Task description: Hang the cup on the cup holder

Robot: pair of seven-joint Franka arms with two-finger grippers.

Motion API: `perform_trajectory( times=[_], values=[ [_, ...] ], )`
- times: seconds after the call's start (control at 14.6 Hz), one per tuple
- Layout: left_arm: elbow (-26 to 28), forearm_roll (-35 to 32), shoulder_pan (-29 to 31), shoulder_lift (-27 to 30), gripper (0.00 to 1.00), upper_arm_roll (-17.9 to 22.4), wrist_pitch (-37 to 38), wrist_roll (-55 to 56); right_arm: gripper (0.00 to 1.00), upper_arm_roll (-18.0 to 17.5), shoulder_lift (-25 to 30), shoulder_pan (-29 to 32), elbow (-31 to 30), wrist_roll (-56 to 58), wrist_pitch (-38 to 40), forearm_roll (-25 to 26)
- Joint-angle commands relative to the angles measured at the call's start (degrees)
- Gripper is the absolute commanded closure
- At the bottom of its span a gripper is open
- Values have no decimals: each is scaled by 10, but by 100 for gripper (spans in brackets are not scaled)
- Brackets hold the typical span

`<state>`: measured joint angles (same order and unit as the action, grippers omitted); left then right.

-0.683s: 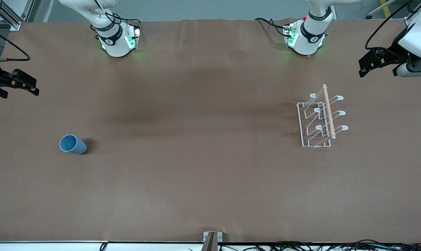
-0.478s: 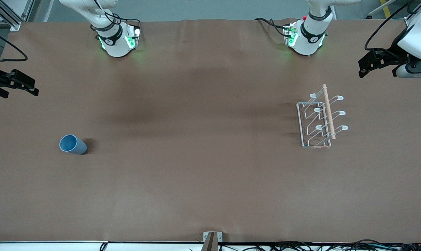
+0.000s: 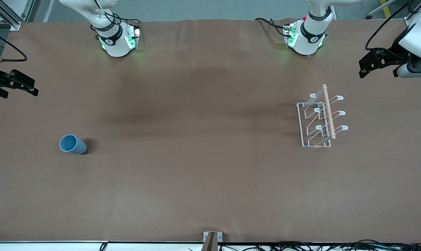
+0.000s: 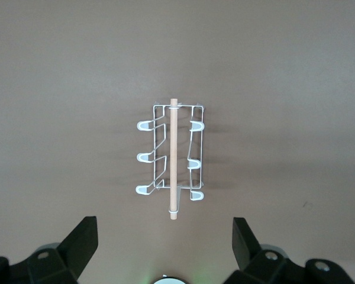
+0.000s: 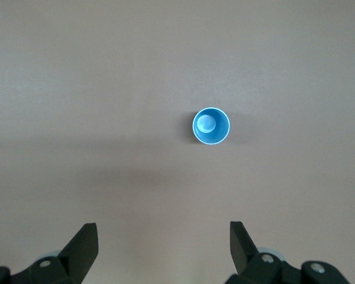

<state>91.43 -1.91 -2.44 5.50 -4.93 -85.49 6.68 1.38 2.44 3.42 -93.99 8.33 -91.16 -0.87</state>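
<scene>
Cup: one blue cup (image 3: 72,144) was seen standing upright, mouth up, on the table (image 3: 203,167) toward the right arm's end, nearer the front camera than the rack.
Rack: one white wire cup holder (image 3: 320,120) (six prongs, one wooden dowel on top) was placed toward the left arm's end, well apart from the cup.
Right gripper (image 3: 20,83): held wide and empty, raised over the table's edge; the cup was seen ahead of its fingers (image 5: 86,245), so this arm was judged nearer.
Left gripper (image 3: 374,62): spread wide, empty, waiting above the rack's end.
</scene>
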Motion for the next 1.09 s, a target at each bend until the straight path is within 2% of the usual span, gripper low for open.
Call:
perform_trajectory(
  times=[0.0, 0.34, 1.02],
  values=[
    [-19, 12, -1, -11, 0, 1, 8, -11, 2, -4, -2, 4, 2, -9, -2, 4],
    [-18, 38, 4, -12, 0, 2, 8, -11, 2, -4, -3, 5, 2, -9, -2, 4],
    [-18, 38, 3, -14, 0, 2, 8, -11, 2, -5, -7, 6, 2, -8, -2, 3]
  ],
)
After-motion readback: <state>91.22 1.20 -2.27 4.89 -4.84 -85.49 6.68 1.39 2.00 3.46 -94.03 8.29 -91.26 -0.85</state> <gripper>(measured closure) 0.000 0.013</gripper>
